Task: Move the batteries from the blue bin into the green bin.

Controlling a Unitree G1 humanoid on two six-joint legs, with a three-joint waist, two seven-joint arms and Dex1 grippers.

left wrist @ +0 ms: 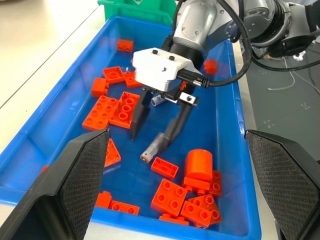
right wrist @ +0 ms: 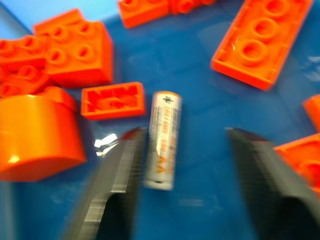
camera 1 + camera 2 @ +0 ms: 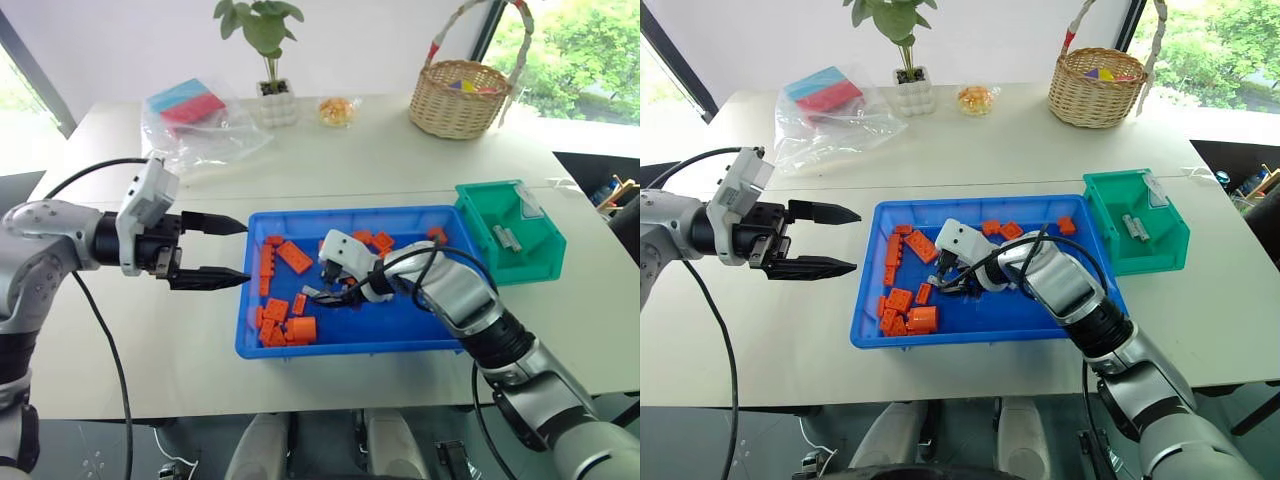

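The blue bin (image 3: 340,347) lies in the middle of the table with several orange bricks (image 3: 287,322) in it. Silver batteries lie on its floor. My right gripper (image 1: 150,136) reaches down into the bin, open, and straddles one battery (image 2: 163,140), which lies close against one finger (image 2: 120,165). The green bin (image 3: 545,243) stands against the blue bin's right end with two batteries (image 3: 507,237) inside. My left gripper (image 3: 245,252) hovers open and holding nothing just beyond the blue bin's left end.
A wicker basket (image 3: 460,95) stands at the back right. A potted plant (image 3: 275,100), a small snack bag (image 3: 338,110) and a clear plastic bag (image 3: 195,115) with coloured items sit along the back. An orange cylinder block (image 1: 198,164) stands close to the straddled battery.
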